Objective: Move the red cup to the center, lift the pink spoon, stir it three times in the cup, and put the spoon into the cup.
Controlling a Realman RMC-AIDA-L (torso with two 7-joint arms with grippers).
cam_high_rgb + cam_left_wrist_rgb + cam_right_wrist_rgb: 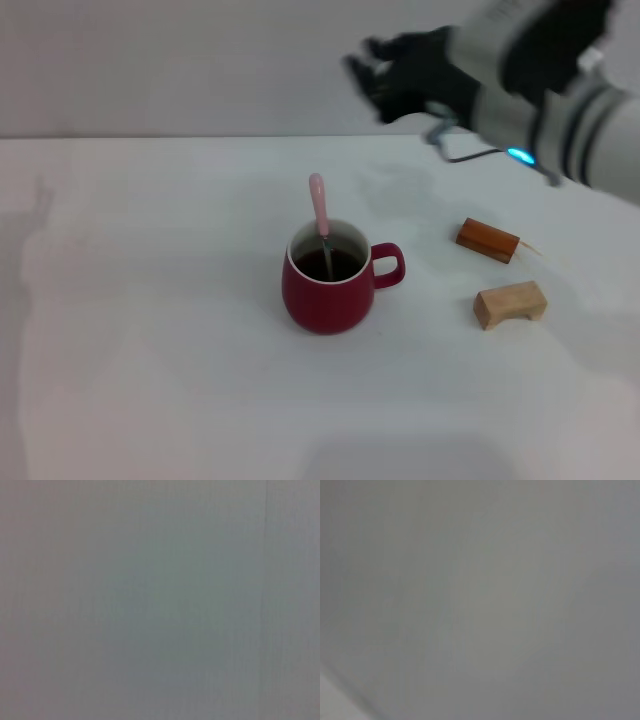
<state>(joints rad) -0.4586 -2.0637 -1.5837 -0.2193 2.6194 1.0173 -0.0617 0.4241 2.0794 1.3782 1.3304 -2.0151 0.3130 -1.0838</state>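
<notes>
The red cup (328,283) stands near the middle of the white table (150,300), its handle pointing right, with dark liquid inside. The pink spoon (320,213) stands in the cup, bowl down in the liquid, its pale pink handle leaning up over the far rim. My right gripper (372,68) is raised well above the table at the back right, far from the cup, its black fingers mostly closed and empty. My left gripper is out of view. Both wrist views show only a blank grey surface.
A dark brown wooden block (488,240) lies right of the cup. A pale arch-shaped wooden block (510,303) lies nearer the front, below it. A grey wall runs behind the table's far edge.
</notes>
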